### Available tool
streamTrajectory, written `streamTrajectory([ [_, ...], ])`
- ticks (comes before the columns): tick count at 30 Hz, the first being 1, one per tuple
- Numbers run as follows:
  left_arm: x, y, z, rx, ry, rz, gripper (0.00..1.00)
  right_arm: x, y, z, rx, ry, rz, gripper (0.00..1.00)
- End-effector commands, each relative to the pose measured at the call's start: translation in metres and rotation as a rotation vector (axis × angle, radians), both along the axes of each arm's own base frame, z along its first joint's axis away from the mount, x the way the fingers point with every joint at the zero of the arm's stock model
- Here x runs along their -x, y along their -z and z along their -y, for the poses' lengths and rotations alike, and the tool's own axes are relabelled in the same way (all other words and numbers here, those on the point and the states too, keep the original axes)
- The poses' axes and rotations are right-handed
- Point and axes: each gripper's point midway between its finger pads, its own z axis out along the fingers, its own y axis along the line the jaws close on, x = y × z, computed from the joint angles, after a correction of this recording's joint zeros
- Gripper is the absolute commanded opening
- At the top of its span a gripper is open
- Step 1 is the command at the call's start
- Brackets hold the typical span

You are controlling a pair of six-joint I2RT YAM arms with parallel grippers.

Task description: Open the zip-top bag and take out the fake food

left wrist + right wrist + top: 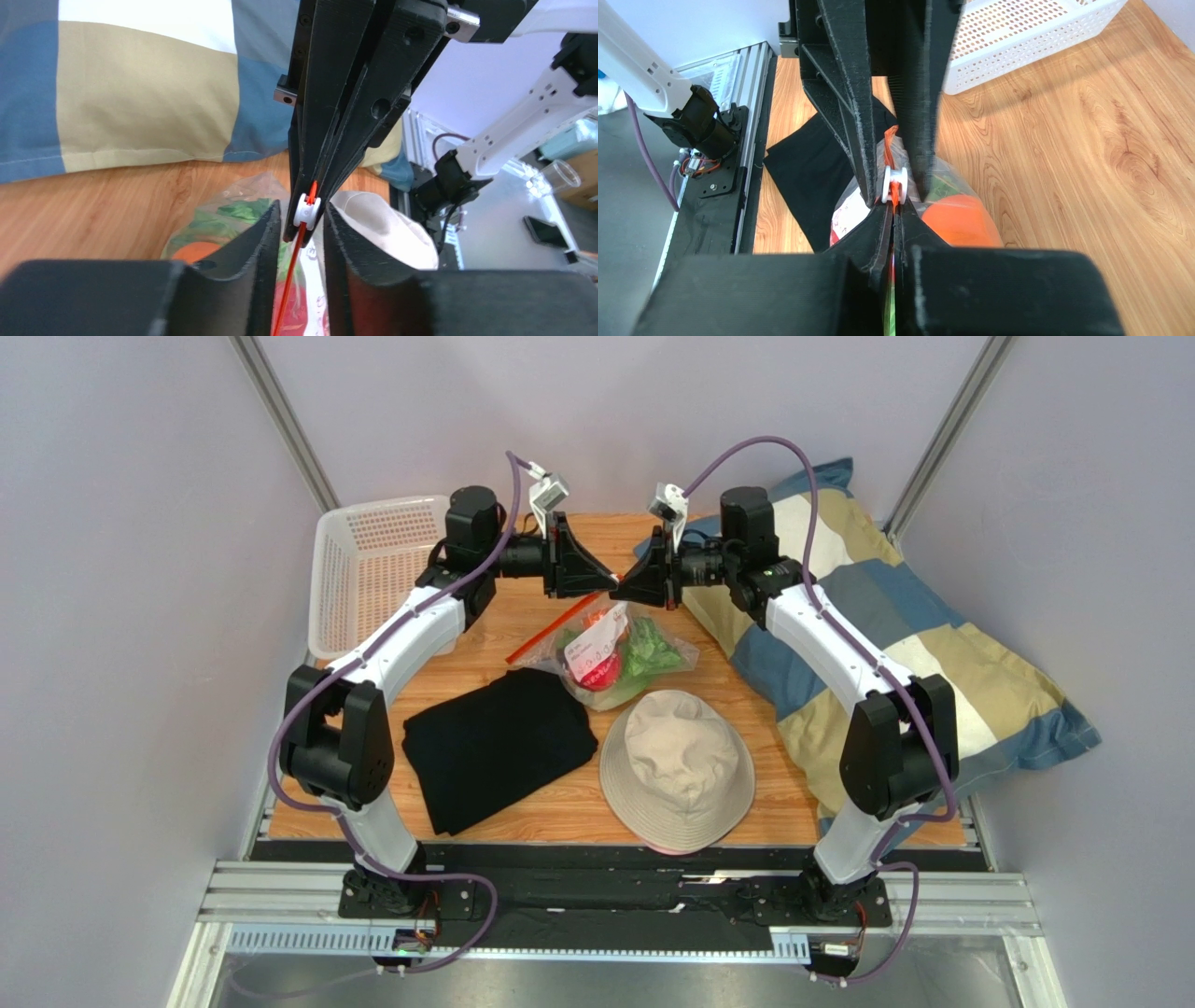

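The zip-top bag (617, 651) lies on the wooden table with the fake food inside: a green leafy cabbage (648, 651), a red apple (601, 669) and an orange fruit (962, 220). Its orange-red zip strip (289, 280) is lifted at one end. My right gripper (894, 210) is shut on that strip just behind the white slider (891, 183). My left gripper (302, 208) faces it nose to nose. Its fingers (267, 231) stand a little apart on either side of the slider (307, 208), with a narrow gap showing on each side.
A white mesh basket (372, 567) stands at the back left. A black cloth (491, 742) and a beige hat (678, 767) lie in front of the bag. A blue and tan checked pillow (898, 658) fills the right side.
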Motion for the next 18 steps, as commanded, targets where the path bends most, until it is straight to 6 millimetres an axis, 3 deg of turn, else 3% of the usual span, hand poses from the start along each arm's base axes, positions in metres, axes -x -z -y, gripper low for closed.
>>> streamTrajectory([
  [1, 0.001, -0.021, 0.004, 0.039, 0.046, 0.073, 0.28, 0.007, -0.023, -0.004, -0.039, -0.060, 0.089, 0.00],
  [3, 0.002, -0.021, 0.004, 0.046, 0.041, 0.079, 0.20, 0.007, -0.023, -0.004, -0.041, -0.066, 0.087, 0.00],
  [7, 0.002, -0.028, 0.004, 0.072, 0.046, 0.097, 0.17, 0.009, -0.019, -0.005, -0.035, -0.081, 0.076, 0.00],
  [8, 0.003, -0.030, 0.005, 0.080, 0.049, 0.105, 0.11, 0.010, -0.018, -0.005, -0.033, -0.079, 0.072, 0.00],
  [13, 0.004, -0.029, 0.005, 0.082, 0.065, 0.100, 0.00, 0.008, -0.017, -0.006, -0.032, -0.071, 0.062, 0.00],
  [18, 0.010, -0.023, 0.003, 0.078, 0.068, 0.095, 0.00, -0.001, -0.026, -0.007, -0.066, -0.019, 0.021, 0.00],
])
